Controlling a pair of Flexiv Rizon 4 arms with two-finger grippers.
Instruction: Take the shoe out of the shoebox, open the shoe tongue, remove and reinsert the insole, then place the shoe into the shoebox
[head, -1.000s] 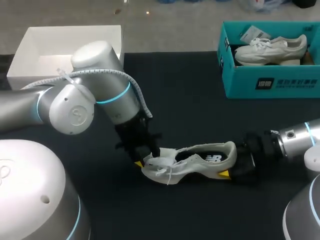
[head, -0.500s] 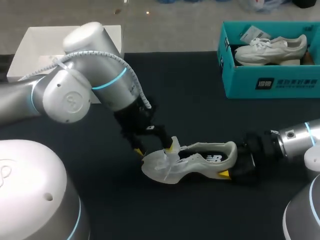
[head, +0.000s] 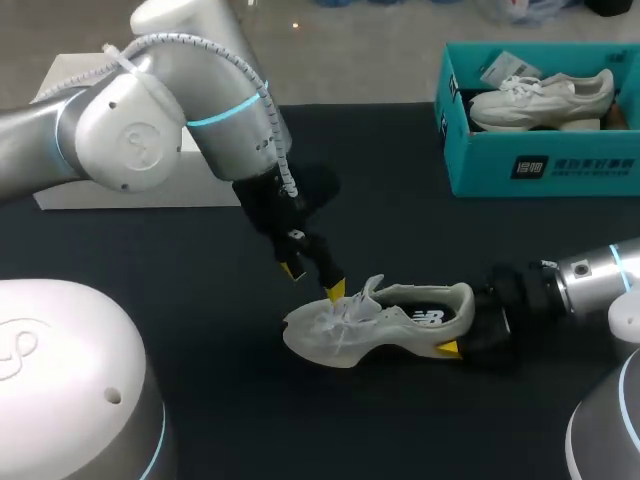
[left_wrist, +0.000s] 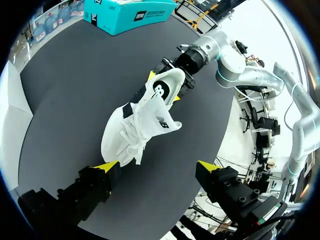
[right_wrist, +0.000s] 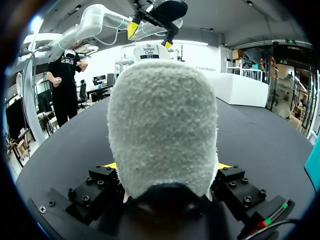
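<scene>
Head view: off-white shoe (head: 392, 328) (tongue (head: 373, 291) raised)

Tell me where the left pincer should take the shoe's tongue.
Grip the tongue by its free upper edge, coming from above with the left pincer: it stands up clear of the laces, and the right pincer clamps the shoe at the heel.

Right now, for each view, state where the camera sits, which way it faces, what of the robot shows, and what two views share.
Head view: above and behind the robot, looking down on the table; it shows the left hand open by the shoe, and the right hand shut on its heel.
Left wrist view: on that wrist, looking down its open fingers at the shoe.
Right wrist view: on that wrist, facing the heel between its fingers.
Shared: both wrist views show the shoe and the other hand.
</scene>
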